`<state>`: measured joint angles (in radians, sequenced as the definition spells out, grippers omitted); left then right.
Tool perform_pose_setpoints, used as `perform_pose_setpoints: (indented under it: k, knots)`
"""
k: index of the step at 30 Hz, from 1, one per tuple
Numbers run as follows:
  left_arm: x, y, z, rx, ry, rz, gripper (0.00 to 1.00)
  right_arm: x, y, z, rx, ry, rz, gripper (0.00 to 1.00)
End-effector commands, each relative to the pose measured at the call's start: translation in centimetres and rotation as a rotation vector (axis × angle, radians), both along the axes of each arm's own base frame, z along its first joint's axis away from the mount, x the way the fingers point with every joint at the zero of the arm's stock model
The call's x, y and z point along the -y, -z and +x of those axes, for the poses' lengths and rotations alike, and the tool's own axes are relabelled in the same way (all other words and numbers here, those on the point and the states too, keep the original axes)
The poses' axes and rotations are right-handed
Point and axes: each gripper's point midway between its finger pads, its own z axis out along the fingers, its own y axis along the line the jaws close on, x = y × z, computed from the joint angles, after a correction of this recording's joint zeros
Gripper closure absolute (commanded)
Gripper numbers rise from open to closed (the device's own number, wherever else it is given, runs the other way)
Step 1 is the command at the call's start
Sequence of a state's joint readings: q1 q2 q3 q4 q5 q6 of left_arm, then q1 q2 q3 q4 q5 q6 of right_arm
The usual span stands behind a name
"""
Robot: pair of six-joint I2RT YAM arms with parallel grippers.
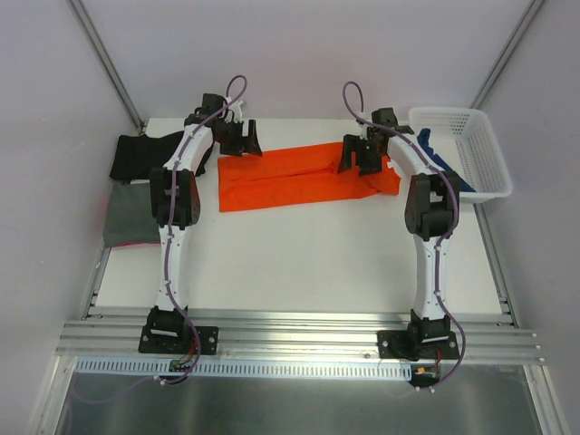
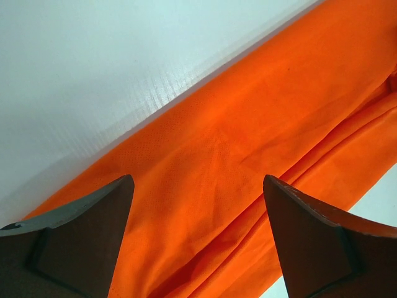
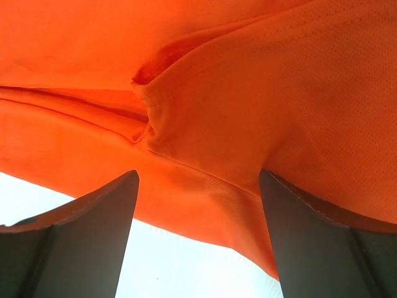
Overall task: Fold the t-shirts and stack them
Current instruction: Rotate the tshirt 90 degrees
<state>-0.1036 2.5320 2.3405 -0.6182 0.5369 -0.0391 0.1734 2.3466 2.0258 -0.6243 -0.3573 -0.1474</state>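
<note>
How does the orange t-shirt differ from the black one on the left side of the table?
The orange t-shirt lies as a long band across the back middle of the table; the black t-shirt is a shorter bundle at the left edge. The left gripper and right gripper, both open, are over the orange one; neither is over the black one. Both are plain cloth on the table.

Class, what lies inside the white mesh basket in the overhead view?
Blue cloth, likely a t-shirt, lies along the basket's left side. The right arm covers its near end; nothing else shows.
</note>
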Motion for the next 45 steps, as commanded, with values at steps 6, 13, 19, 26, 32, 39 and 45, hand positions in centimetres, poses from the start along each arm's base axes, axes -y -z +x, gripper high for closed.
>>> perform_pose_setpoints:
  k: [6, 13, 19, 26, 32, 39, 45]
  knots:
    - [0.0, -0.4, -1.2, -0.054, -0.036, -0.049, 0.14, -0.6, -0.8, 1.0, 0.023, 0.003, 0.042, 0.18]
    - [-0.4, 1.3, -3.3, -0.143, -0.06, -0.036, 0.16, -0.7, 0.9, 0.9, -0.017, 0.01, 0.041, 0.18]
    - [-0.6, 2.5, -6.0, -0.23, -0.06, -0.028, 0.19, -1.1, 1.4, -1.1, -0.081, -0.003, 0.07, 0.18]
    - [-0.7, 2.1, -10.8, -0.317, -0.032, -0.026, 0.21, -0.8, 1.2, -4.5, -0.164, 0.002, 0.106, 0.18]
    - [-0.7, 1.1, -16.5, -0.417, -0.003, -0.043, 0.22, -0.6, -1.0, -7.7, -0.199, 0.014, 0.142, 0.18]
    - [-1.1, -0.4, -21.1, -0.474, 0.007, -0.035, 0.21, -0.3, -1.9, -12.1, -0.277, 0.037, 0.164, 0.18]
    - [-1.0, 0.1, -24.3, -0.518, 0.041, 0.001, 0.21, -0.2, -1.7, -11.3, -0.255, 0.041, 0.165, 0.18]
